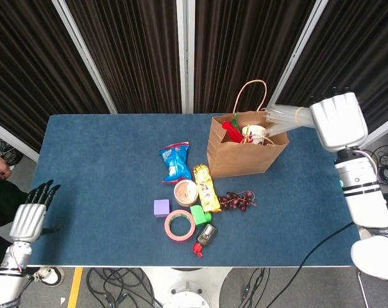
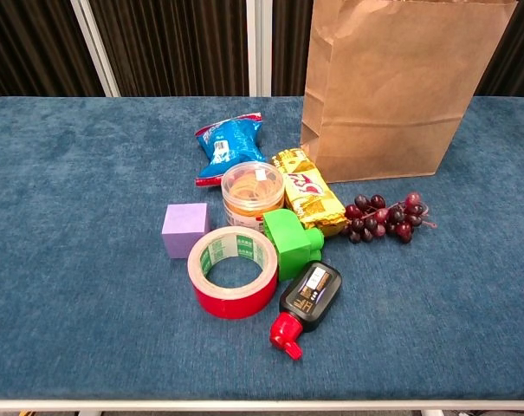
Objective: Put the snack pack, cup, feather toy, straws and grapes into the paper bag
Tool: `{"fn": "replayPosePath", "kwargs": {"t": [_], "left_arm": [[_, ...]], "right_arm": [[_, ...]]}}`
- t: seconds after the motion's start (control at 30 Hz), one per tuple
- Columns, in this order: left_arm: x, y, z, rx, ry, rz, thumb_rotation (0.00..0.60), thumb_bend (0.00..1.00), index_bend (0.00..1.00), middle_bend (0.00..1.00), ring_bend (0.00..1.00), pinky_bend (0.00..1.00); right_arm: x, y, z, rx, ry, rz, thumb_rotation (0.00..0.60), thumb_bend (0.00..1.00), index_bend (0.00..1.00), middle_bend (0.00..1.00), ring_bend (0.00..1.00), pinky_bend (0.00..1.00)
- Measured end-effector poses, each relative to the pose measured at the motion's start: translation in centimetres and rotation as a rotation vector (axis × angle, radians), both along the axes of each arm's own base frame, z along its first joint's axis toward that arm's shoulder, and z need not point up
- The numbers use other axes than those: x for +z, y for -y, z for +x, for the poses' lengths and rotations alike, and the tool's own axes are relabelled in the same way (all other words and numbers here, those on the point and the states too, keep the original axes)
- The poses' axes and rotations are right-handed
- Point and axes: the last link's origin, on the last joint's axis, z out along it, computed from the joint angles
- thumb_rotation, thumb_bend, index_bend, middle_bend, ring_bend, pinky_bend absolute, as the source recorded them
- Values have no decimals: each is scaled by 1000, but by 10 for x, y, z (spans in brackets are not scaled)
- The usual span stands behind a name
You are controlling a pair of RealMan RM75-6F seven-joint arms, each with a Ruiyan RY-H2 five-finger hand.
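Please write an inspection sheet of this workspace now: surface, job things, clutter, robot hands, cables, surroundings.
Surface: blue table.
Job things: paper bag upright, cup and red feather toy inside; straws entering it; grapes, blue snack pack on table.
Clutter: yellow pack, tub, purple cube, tape roll, green block, ink bottle.
Robot hands: right robot hand holds straws; left robot hand open, off table.
Cables: under table front.
Surroundings: dark curtains.

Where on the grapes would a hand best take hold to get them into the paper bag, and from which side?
Probably from above, fingers closing around the thick left end of the grapes, where the berries bunch together. The cluster lies flat on the table, so nothing offers a side grip. Its thin stem end points right and looks too slight to pinch. The yellow snack pack lies close on its left, so keep clear of it.
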Motion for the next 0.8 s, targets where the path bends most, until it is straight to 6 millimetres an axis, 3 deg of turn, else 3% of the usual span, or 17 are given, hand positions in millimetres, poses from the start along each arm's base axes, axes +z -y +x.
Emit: {"fn": "replayPosePath", "kwargs": {"t": [0.57,0.67,0.8], "left_arm": [[2,-1,-5,10,16,7,600,24,148,66,14,130],[2,-2,-5,9,17,10,600,24,148,66,13,130],[3,-1,-7,14,13,11,600,24,148,66,14,130]], "right_arm": [[-28,14,25,-99,-139,78,600,294,701,570,448,594],[-33,18,30,-96,-135,81,600,221,659,541,433,557],[-39,22,39,-82,-128,80,600,64,508,472,282,387]]}}
